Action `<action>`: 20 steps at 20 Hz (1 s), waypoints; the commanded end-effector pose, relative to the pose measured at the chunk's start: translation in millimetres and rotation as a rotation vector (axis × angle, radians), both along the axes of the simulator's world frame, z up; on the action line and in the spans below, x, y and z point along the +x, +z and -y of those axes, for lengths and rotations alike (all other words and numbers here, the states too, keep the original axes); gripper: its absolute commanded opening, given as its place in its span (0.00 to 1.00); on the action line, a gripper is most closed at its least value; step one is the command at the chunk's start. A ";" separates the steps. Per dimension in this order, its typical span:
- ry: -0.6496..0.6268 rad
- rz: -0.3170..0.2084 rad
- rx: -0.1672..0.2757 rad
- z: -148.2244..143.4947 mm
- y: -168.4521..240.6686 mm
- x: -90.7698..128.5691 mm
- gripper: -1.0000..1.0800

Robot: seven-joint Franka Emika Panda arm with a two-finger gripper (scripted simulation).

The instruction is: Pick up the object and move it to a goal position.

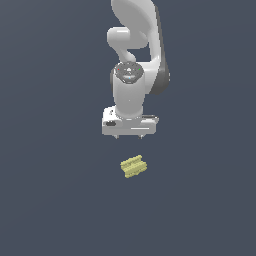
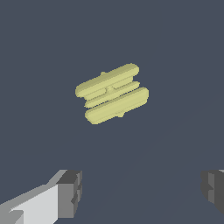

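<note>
A white Panda arm [image 1: 132,60] hangs above a bare dark floor [image 1: 50,200], its gripper [image 1: 128,136] spread wide and holding nothing. Below it and apart lies the object [image 1: 133,166], a small pale yellow ridged block resting askew on the floor. In the wrist view the fingertips [image 2: 69,192] stand well clear of the block [image 2: 112,93]. A clean grasp likely calls for centring over it and turning the wrist to close across its narrow width. No containers appear.

Simulated scene: flat featureless dark grey-blue ground [image 1: 50,200], untextured rendered surfaces.
</note>
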State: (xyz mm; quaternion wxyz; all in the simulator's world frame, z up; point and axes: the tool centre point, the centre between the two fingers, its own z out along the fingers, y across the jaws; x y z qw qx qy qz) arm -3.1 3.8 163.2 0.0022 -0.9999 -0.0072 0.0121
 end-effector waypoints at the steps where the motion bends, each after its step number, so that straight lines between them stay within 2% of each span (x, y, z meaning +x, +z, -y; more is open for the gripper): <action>1: 0.000 0.000 0.000 0.0 0.0 0.0 0.96; 12: -0.042 -0.008 -0.009 21.8 1.6 -2.6 0.96; 20: -0.062 -0.007 -0.009 20.6 0.4 -0.9 0.96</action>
